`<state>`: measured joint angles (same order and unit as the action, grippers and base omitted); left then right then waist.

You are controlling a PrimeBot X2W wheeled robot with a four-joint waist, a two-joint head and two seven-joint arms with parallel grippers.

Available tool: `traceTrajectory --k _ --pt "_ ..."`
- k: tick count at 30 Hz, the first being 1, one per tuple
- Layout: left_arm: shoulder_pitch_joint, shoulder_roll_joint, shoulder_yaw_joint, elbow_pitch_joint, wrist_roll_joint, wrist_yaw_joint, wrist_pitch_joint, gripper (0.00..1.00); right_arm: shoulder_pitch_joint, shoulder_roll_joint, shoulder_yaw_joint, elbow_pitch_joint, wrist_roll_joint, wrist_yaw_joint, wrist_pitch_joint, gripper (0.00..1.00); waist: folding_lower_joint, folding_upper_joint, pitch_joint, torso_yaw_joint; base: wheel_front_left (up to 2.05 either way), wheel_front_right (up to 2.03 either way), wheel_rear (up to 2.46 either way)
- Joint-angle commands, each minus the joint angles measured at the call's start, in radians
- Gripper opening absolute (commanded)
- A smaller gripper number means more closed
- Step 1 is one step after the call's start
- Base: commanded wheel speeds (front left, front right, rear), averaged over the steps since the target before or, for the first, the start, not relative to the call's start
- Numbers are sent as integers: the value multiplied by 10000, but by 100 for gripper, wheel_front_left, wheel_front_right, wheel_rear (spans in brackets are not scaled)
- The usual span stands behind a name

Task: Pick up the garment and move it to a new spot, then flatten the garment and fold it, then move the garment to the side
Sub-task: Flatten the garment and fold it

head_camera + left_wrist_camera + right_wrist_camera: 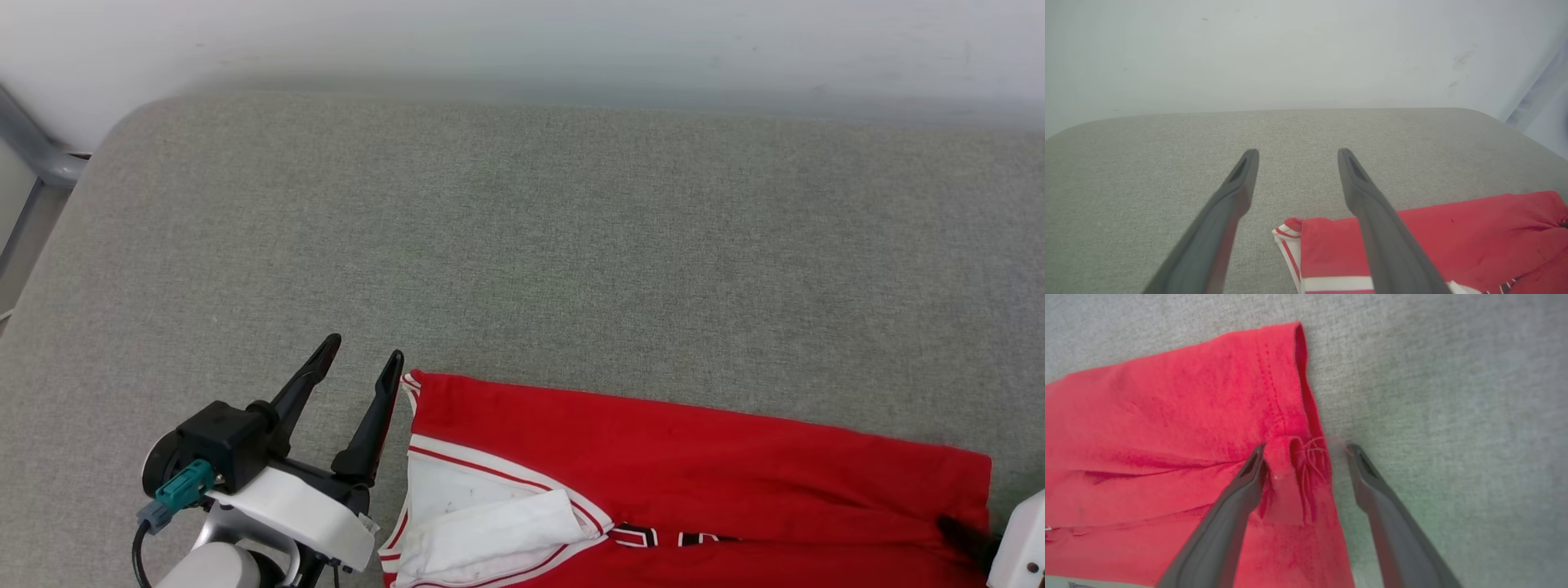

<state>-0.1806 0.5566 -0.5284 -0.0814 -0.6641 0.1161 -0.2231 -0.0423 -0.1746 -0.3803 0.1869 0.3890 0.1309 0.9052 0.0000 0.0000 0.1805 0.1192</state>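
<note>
Red garment (694, 457) down, both grippers empty.
Your garment lies at 5 o'clock on the bench (522, 245); left gripper (363, 347) fingers wide apart beside its 9 o'clock edge, right gripper (1306, 448) fingers wide apart astride its 3 o'clock hem.

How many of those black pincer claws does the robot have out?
2. The left gripper is open beside the garment's white-sleeved end. The right gripper is open astride the hem at its other end. No others seem hidden.

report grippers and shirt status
Left gripper open, beside shirt's sleeve end. Right gripper open, straddling its hem. Shirt lies loose on grey pad. No obstruction seen.
</note>
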Motion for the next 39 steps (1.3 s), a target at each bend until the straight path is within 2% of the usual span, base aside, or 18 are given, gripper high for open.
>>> traceTrajectory --k 1,7,11,12,13,14,15,29,39 --pt "-121 -10 -10 23 22 -16 -40 100 72 328 303 434 120 -5 38 100 0 0 28 23 0 0 0" --pt "-154 -24 -30 125 -2 1 -63 100 119 735 1397 712 1024 58 -42 100 0 0 -46 -1 0 0 0" --pt "-90 -51 -63 208 -49 -17 -75 100 257 725 1710 637 1206 58 -81 100 0 0 -182 -49 0 0 0" --pt "-66 -56 -70 232 -61 -25 -83 100 303 703 1754 627 1234 58 -64 94 0 0 -225 -59 0 0 0" --pt "-43 -56 -66 253 -70 -28 -90 100 340 639 1774 598 1217 57 -103 49 0 0 -257 -70 0 0 0" --pt "-32 -61 -58 269 -72 -32 -98 100 359 523 1765 576 1143 57 -188 18 0 0 -280 -78 0 0 0" --pt "-17 -67 -50 288 -82 -38 -108 100 367 392 1740 580 1047 52 -263 0 0 0 -306 -85 0 0 0" --pt "135 -99 -8 487 -211 -172 -221 100 15 -892 940 739 467 -15 -1615 0 0 0 -576 -189 0 0 0" --pt "147 -103 0 555 -231 -191 -261 100 -371 -1637 -241 1313 -812 -12 -2214 0 0 0 -634 -275 0 0 0"
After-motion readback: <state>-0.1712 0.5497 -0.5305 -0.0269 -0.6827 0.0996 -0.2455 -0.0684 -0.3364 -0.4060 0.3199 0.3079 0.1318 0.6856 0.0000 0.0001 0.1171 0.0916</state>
